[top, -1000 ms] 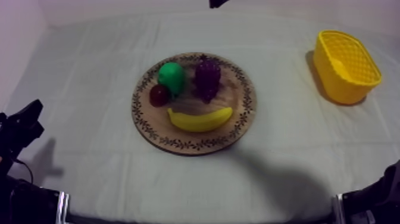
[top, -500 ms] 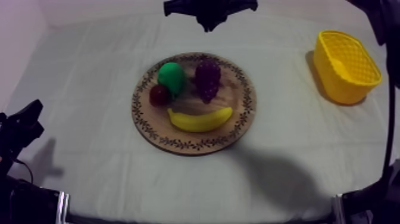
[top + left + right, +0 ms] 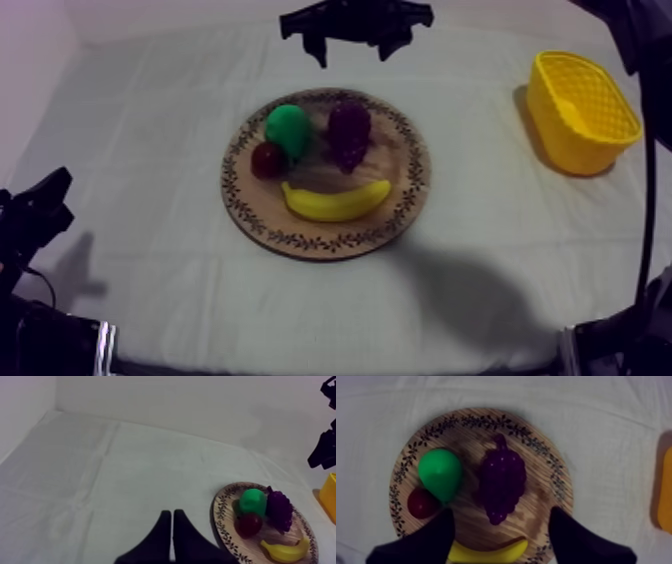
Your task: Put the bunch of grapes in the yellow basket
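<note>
The grapes (image 3: 502, 483) lie on the board (image 3: 556, 476), a little right of centre in the top view. Their stem end is turned to the far rim and their tip to the banana (image 3: 335, 201). The pear (image 3: 439, 473) is set just beside one flank, w/ only a thin strip of wood between. The small red fruit (image 3: 422, 503) is tucked against the pear's other side. The grapes' opposite flank is bordered by bare wood.

As a toy, the bunch is judged prob. light and hollow or rubbery. Its bumpy skin should give the fingers purchase, and no fragility is expected. The stem looks too thin to be trusted. Hold is best taken across the widest part, i.e. flank to flank. The pear-side finger would have to be slid into the narrow gap w/o nudging the pear.

The right gripper (image 3: 352, 55) is held above the board's far edge, fingers spread wide w/ nothing between them. In the right wrist view the bunch is framed by the two fingers. The left gripper (image 3: 172, 513) is parked low at its side, fingers pressed together, empty. The basket (image 3: 583, 110) is placed well apart from the board, at the table's right.
</note>
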Available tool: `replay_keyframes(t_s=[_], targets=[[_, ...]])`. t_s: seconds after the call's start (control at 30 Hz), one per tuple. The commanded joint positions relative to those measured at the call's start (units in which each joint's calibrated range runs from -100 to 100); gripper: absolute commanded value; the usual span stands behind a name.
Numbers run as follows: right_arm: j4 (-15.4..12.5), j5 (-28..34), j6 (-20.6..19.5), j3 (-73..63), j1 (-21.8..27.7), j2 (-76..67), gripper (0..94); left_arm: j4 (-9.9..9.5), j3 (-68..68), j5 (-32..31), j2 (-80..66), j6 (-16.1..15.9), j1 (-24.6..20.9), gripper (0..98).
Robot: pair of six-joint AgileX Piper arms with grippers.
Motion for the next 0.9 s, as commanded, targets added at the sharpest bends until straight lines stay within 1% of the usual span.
replay_keyframes(t_s=[0.0,0.1,0.27,0.67,0.87], targets=[[-0.04,-0.14,0.17,0.41,0.02,0.12,65.9,0.01,-0.02,-0.01,0.0,0.0,-0.02,0.1],[-0.35,-0.74,0.18,1.06,0.33,0.36,68.5,0.01,-0.02,-0.01,0.0,0.0,-0.02,0.1],[-0.85,-2.65,0.08,2.37,1.12,1.0,69.7,0.01,-0.02,-0.01,0.0,0.0,-0.02,0.1],[-1.79,-8.36,-0.59,5.36,1.73,6.37,70.3,0.01,-0.02,-0.01,0.0,0.02,-0.02,0.1],[-1.77,-11.56,-1.35,6.75,1.85,10.27,70.6,0.01,-0.02,-0.01,0.0,0.01,-0.02,0.1]])
